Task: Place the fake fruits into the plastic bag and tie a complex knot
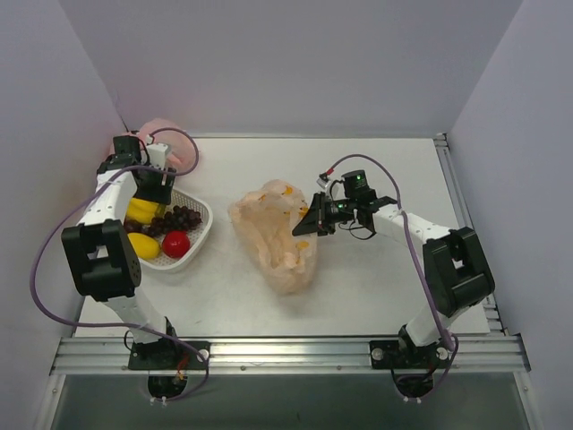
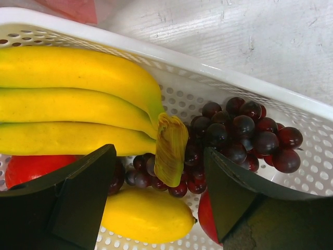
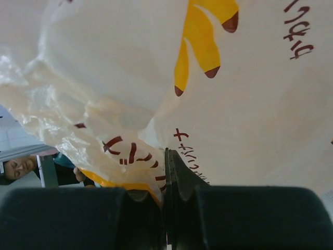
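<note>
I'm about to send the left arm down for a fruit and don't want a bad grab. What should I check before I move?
1. Left tool open and empty: ok, jaws spread wide over the banana bunch.
2. Fruit ready to pick: ok, the bananas, grape bunch and lemon lie in the white mesh basket.
3. Right tool holding the plastic bag: ok, shut on a fold of it.
4. Bag mouth open enough for a drop: cannot tell from any view.
</note>
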